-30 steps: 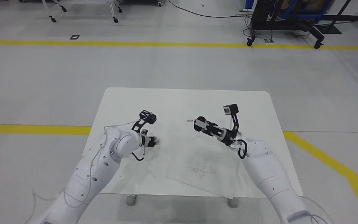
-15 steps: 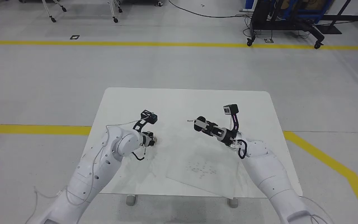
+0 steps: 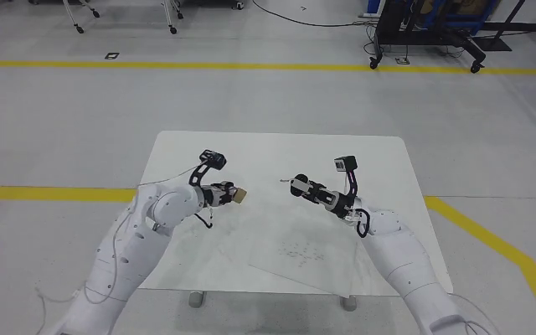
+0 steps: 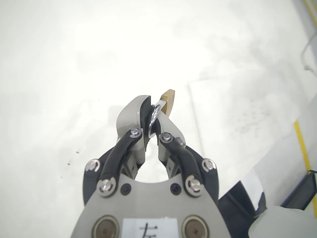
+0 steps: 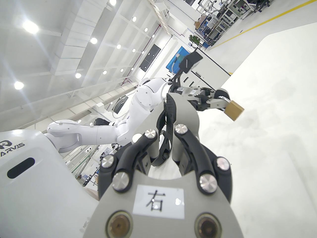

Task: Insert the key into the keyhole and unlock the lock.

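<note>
**Left end effector** (image 4: pixel 154 118): clenched on the silver shackle of the lock (image 4: pixel 169 99). The brass body juts past the fingertips and is held off the surface (image 3: pixel 276 151). In the top view it sits left of centre.

**Right end effector** (image 3: pixel 295 185): clenched. A thin pale sliver shows at its tip, taken to be the key (image 3: pixel 283 179). In the top view it sits right of centre and points toward the lock, the two well apart.

**Step in hand (judged):** bringing the key to the keyhole; nothing is inserted yet. Which face of the lock carries the keyhole cannot be told.

**Handling notes (judged):**
- Square the keyhole face to the key first.
- Close the gap slowly along the key's own line.
- Turn only once the key is fully seated.
- The lock is held by its shackle alone, so it may swing or twist under a push and needs a firm hold.
- Little of the key is gripped, so an off-axis push could make it slip.

**Around:**
- A clear sheet (image 3: pixel 318 251) with dark specks lies on the surface, lower centre of the top view, below both arms and out of the path.
- A dark cart (image 3: pixel 427 25) stands on the floor, upper right, far off.

**Hindrance (judged):** the lock's loose hang, not any object.
</note>
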`<state>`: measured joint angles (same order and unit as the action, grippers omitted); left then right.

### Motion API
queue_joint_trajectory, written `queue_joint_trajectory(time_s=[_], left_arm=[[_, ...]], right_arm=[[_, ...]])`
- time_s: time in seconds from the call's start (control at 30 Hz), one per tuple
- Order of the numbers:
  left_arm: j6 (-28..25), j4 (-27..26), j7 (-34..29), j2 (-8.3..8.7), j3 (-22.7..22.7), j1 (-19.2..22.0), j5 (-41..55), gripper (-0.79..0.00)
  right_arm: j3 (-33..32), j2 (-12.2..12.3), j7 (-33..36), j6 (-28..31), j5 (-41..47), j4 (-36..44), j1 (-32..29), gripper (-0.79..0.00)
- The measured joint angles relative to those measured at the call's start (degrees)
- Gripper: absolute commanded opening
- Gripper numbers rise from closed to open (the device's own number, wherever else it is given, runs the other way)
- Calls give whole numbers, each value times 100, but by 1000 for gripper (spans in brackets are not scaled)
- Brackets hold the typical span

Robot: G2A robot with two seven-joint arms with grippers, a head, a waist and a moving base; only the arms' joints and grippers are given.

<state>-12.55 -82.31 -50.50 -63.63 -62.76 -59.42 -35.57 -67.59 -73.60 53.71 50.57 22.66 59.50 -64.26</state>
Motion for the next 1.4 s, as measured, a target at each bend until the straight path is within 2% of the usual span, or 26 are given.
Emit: queue_joint_trajectory(time_s=[0.17,0.27,0.37,0.43,0.5,0.57,0.77,0.97,1.2,1.4], left_arm=[[-410,111,136,58,-545,-191,1211,-785],[-326,109,392,69,-553,-184,1158,-785],[-312,103,369,70,-545,-183,823,-785],[-318,98,370,68,-543,-189,833,-785],[-422,49,410,46,-478,-274,1074,-785],[-516,148,290,9,-412,-301,1696,-785],[-593,978,-763,-112,-221,159,3730,-785],[-753,1712,-1499,-208,-11,551,4831,-785],[-461,2321,-1654,-286,70,950,5418,-785],[-172,2578,-1539,-336,171,1227,5423,-785]], right_arm=[[0,0,0,0,0,0,0,-785],[64,-33,-56,-64,12,-54,-31,-785],[483,-172,-360,-643,161,-275,170,-785],[688,-263,-502,-783,320,-499,367,-785],[907,-378,-618,-728,460,-814,586,-785],[1125,-500,-693,-597,580,-1124,789,-785],[1513,-799,-818,-42,945,-1841,1207,-785],[1693,-994,-797,314,1149,-2299,1451,-785],[1812,-1093,-271,283,1450,-2375,1517,-785],[1768,-1014,-383,383,1320,-2114,1415,-785]])
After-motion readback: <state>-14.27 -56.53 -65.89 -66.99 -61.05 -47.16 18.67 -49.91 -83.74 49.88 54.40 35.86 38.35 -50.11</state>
